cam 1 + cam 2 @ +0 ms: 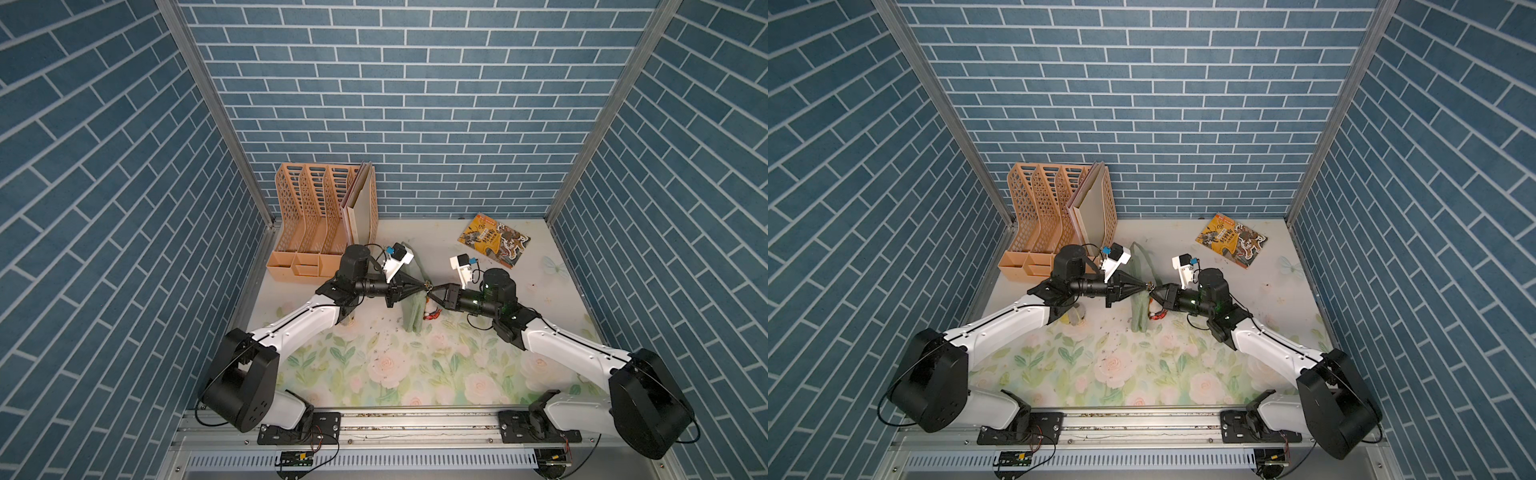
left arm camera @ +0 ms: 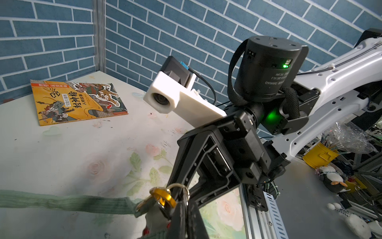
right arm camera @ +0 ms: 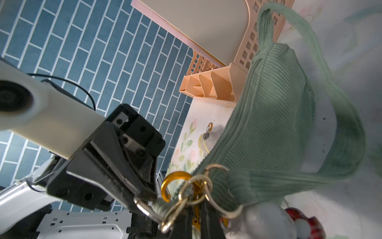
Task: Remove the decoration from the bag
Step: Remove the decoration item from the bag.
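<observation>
The left gripper is clamped on the bag's gold clasp; the right gripper is pinched on the decoration's clasp. Both arms are stretched level, tip to tip, above the table.

Ribbed matt green corduroy bag, shiny gold metal rings, soft plush decoration, matt black plastic right gripper, peach plastic file rack, glossy paper book.

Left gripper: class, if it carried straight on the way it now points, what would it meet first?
Probably the right gripper, facing it tip to tip across the gold rings at the bag. The left gripper already pinches that hardware.
</observation>
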`<state>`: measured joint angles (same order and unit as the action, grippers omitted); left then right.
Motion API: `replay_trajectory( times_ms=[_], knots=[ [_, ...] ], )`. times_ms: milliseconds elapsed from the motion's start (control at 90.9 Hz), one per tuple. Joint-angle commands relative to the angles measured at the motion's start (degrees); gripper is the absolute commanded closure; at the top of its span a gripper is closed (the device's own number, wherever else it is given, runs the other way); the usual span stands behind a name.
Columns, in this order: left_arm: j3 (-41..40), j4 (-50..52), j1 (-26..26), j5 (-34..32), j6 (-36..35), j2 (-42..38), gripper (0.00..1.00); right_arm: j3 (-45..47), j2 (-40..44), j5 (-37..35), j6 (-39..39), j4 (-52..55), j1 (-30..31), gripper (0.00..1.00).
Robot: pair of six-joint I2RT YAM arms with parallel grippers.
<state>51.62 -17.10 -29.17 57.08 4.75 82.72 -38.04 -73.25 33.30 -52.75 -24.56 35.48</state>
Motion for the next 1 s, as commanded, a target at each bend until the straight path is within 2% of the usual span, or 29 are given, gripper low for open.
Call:
replay_trajectory(
  times_ms=[0, 198, 462, 616, 990],
  knots=[
    [-0.7, -1.33, -0.02, 1.38, 0.43, -0.98, 1.0, -2.24, -0.22, -0.49, -2.89, 2.4, 0.11, 1.0],
    [-1.08, -1.56, -0.07, 1.13, 0.6, -1.45, 1.0, -4.31, -0.28, -0.21, -2.27, 5.86, 0.11, 1.0],
    [-1.64, -3.97, 0.02, 0.12, 2.21, -2.2, 1.0, -2.89, -1.28, -3.66, 2.85, 12.88, 0.09, 1.0],
    [-1.53, -4.88, 0.61, -3.72, 3.33, -2.28, 1.0, -2.28, -0.79, -4.06, 4.07, 13.79, 0.33, 1.0],
    [-1.3, -7.47, 1.75, -14.68, 11.65, 0.12, 1.0, 0.13, 4.47, -5.6, 9.05, 20.11, 0.83, 1.0]
  ],
)
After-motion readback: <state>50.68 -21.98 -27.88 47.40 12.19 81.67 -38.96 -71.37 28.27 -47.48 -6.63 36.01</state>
